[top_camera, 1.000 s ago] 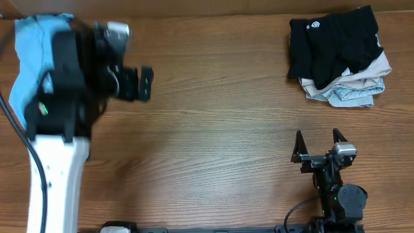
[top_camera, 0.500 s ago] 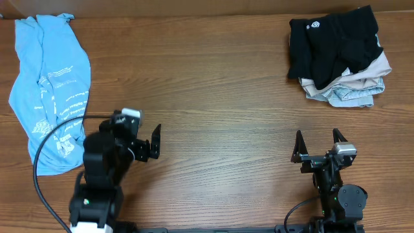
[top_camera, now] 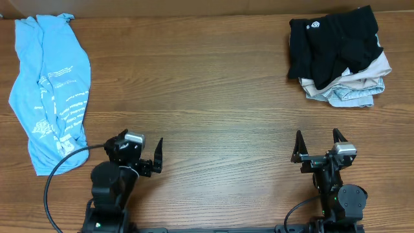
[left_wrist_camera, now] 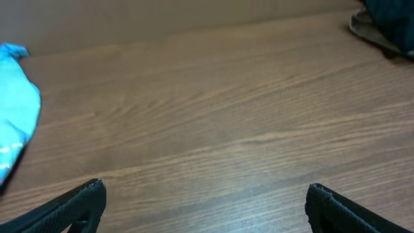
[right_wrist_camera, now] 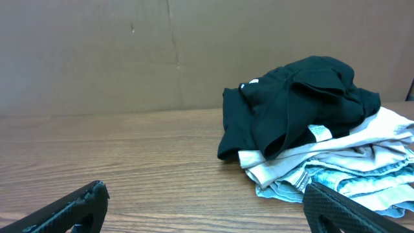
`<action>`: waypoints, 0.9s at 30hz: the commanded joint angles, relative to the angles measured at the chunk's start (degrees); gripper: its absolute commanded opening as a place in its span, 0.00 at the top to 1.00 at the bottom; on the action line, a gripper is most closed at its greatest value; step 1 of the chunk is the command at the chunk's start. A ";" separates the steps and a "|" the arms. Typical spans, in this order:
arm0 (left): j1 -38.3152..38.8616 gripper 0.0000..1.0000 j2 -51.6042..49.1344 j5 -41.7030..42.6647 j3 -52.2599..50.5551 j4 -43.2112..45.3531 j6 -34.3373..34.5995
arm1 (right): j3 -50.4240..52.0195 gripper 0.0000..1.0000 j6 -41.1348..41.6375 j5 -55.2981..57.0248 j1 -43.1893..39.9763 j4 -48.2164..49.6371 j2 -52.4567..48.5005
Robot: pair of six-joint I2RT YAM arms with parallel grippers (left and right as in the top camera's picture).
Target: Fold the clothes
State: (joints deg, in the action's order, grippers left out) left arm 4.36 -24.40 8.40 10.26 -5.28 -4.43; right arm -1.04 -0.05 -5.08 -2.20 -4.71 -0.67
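A light blue tee with white print lies crumpled lengthwise at the far left of the table; its edge shows in the left wrist view. A black T-shirt with a small white logo lies bunched on top of a pile at the far right, also in the right wrist view. My left gripper is open and empty near the front edge, right of the blue tee. My right gripper is open and empty near the front, well short of the pile.
Under the black shirt lie beige and pale blue garments, seen too in the right wrist view. The wooden table runs between the two heaps. A brown wall stands behind the table.
My left arm has pulled back from over the blue tee at the far left to the front edge, leaving the tee lying uncovered. The right arm has not moved.
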 commanded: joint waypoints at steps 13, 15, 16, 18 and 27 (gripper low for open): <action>-0.31 0.00 17.68 -1.36 -10.03 1.99 0.11 | 0.59 0.00 -0.37 0.52 0.26 0.28 0.50; -0.50 0.00 19.45 -1.33 -10.01 1.55 -0.66 | 0.59 0.00 -0.37 0.52 0.26 0.28 0.50; -0.68 0.00 20.15 -1.31 -10.01 1.60 -0.83 | 0.59 0.00 -0.37 0.52 0.26 0.28 0.50; -1.18 0.00 21.33 -1.31 -10.01 1.53 -1.18 | 0.57 0.00 -0.37 0.55 0.26 0.28 0.50; -6.12 0.00 24.26 0.66 -9.99 1.70 -1.07 | 0.59 0.00 -0.37 0.52 0.26 0.28 0.50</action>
State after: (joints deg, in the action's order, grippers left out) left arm -0.03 -0.91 7.97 0.69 -3.77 -4.67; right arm -1.04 -0.05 -5.08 -2.20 -4.69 -0.69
